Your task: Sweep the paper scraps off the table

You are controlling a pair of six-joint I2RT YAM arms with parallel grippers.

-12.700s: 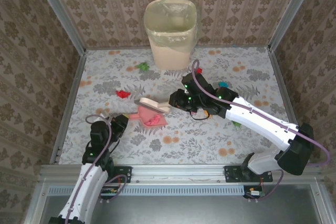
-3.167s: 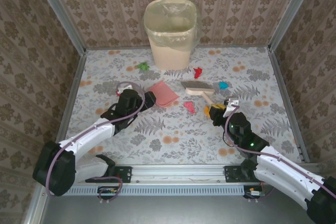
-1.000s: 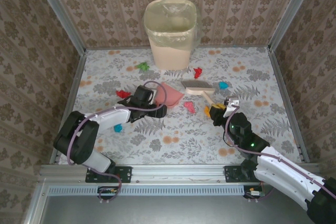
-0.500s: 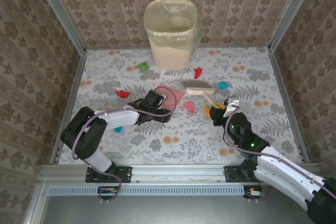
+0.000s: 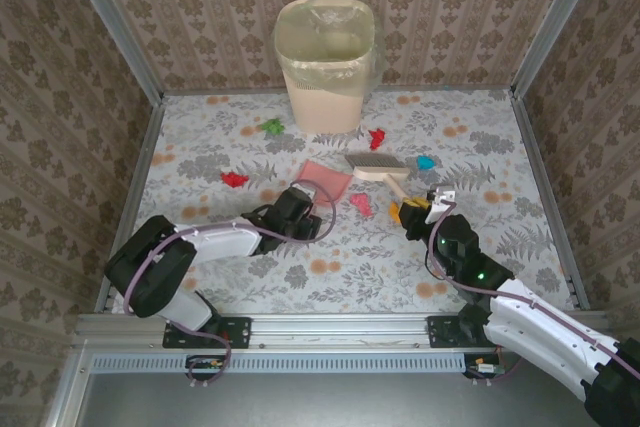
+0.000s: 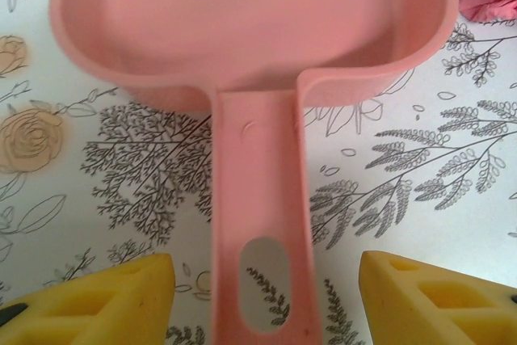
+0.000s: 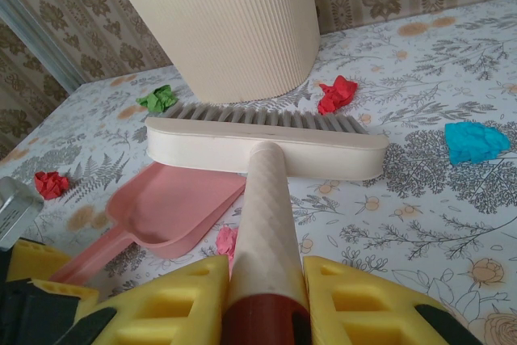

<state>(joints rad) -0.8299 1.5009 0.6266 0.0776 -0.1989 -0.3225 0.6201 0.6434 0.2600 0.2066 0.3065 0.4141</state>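
2 arms reach low over the leaf-and-flower-print table (image 5: 480, 137), each at a sweeping tool.
Stretched flat toward the table's middle, the left gripper (image 6: 266, 280) has its yellow fingers apart on either side of the pink plastic dustpan (image 6: 242, 22) handle, not touching it; the handle's end is cut off below. The right gripper (image 7: 262, 280) is clamped on the cream ribbed brush (image 7: 266, 143) handle. Bright crumpled paper scraps (image 5: 234, 179) lie scattered over the far half.

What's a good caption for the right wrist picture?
The right gripper holds the brush before the bin, pink dustpan beside it.
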